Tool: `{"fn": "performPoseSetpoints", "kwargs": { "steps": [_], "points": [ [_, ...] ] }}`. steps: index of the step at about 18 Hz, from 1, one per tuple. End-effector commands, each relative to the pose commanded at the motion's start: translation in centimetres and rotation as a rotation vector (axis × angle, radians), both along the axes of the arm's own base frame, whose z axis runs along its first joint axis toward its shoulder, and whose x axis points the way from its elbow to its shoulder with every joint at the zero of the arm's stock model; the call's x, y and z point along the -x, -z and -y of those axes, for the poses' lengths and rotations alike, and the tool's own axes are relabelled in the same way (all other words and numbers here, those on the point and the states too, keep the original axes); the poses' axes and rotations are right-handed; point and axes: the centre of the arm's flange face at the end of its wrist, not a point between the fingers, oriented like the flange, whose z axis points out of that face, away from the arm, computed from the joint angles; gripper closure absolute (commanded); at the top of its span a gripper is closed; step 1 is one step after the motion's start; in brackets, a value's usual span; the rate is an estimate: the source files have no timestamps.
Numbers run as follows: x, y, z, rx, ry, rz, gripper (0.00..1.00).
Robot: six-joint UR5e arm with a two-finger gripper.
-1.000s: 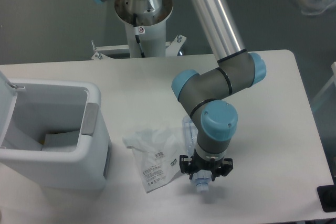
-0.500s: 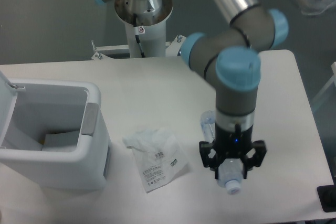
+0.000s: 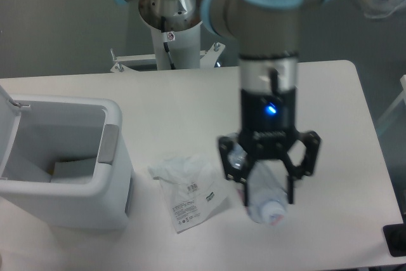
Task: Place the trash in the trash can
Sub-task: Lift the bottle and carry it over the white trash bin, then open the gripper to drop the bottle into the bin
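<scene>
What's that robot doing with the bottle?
The robot is tidying up trash. Its gripper is holding the clear water bottle up above the white table, cap end pointing toward the camera. The wrinkly plastic bag is lying flat on the table, untouched. The trash can sits on the left with its lid open, and neither piece of trash is inside it yet.

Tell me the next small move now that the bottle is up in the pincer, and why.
Probably swing the pincer left toward the trash can. It is shut on the bottle, which hangs clear of the table, and the can's lid stands open. Keep the height, since the plastic bag lies between.
</scene>
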Motion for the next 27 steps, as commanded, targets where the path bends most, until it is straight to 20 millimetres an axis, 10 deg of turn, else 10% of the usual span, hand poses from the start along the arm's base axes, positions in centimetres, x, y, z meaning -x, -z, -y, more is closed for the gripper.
{"fn": "performPoseSetpoints", "kwargs": {
  "steps": [6,13,24,27],
  "points": [
    [-9.5,-5.2,-1.2,-0.077,0.132,-0.042,0.4],
    [-18.0,-4.5,-4.6,-0.087,0.259,-0.007,0.4],
    [-20.5,1.2,-6.8,-0.004,0.308,0.059,0.4],
    [-20.8,2.0,-7.3,0.006,0.317,0.065,0.15]
  ]
}}
